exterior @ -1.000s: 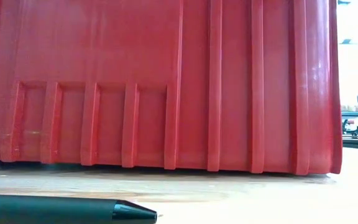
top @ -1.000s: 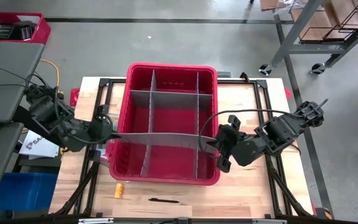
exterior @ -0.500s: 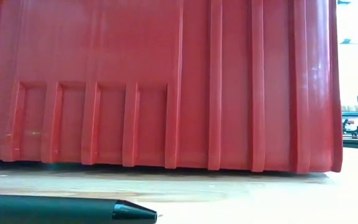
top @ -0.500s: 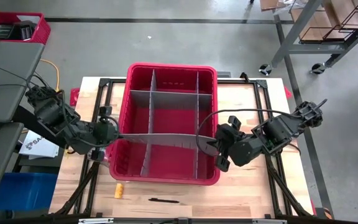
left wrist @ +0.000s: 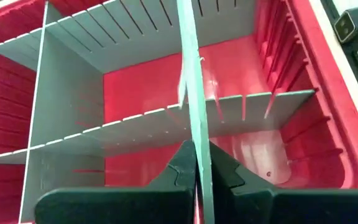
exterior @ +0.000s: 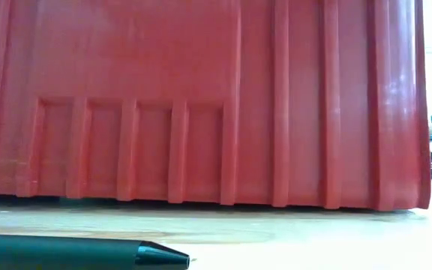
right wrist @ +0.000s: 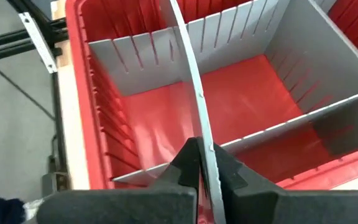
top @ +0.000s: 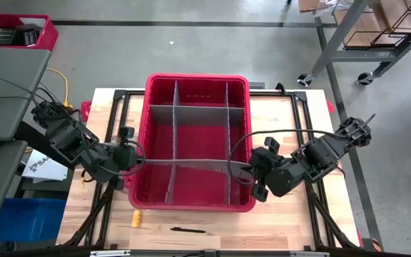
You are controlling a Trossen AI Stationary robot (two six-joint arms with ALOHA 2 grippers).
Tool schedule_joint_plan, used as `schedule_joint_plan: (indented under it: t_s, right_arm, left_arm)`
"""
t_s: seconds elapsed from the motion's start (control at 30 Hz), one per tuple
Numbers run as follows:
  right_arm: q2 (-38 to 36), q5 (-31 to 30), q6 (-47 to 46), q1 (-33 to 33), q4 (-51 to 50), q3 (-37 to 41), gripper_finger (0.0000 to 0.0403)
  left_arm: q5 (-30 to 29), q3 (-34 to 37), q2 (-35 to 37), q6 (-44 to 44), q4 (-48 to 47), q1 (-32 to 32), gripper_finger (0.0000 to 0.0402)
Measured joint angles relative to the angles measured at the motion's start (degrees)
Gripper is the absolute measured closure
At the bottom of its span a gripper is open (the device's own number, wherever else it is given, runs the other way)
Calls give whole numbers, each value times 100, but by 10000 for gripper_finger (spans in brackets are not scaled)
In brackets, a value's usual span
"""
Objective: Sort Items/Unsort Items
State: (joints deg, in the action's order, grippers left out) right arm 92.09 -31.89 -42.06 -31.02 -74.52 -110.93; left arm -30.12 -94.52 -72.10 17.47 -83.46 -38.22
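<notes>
Ribbed red plastic bin (top: pixel 195 86) with slotted grey partitions. Left claw (top: pixel 125 153) and right claw (top: pixel 257 175) each clamp one end of a thin, bowed grey divider (top: pixel 191 162) spanning it crosswise. On the wooden surface (top: pixel 291 221), a yellow block (top: pixel 137 217) and a dark pen (top: pixel 188 230) lie crosswise near the front edge.

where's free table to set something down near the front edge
Bare wood lies along the front edge right of the dark pen, below the red bin. The front left corner holds a small yellow block. Mid-table is crowded: the left gripper and right gripper pinch a grey divider strip across the bin.
</notes>
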Motion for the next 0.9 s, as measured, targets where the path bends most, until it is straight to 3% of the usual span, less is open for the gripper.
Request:
schedule_joint_plan:
  t_s: [0.33,0.6,0.9]
  right_arm:
    - [-4,36,-21,-66,-119,-408,403]
    - [7,-368,-203,-112,-476,-632,403]
    - [76,-344,-297,-116,-339,-632,403]
  left_arm:
    - [58,9,42,-105,240,51,401]
    - [-32,7,26,-158,33,161,401]
    - [430,-54,61,-153,-38,198,401]
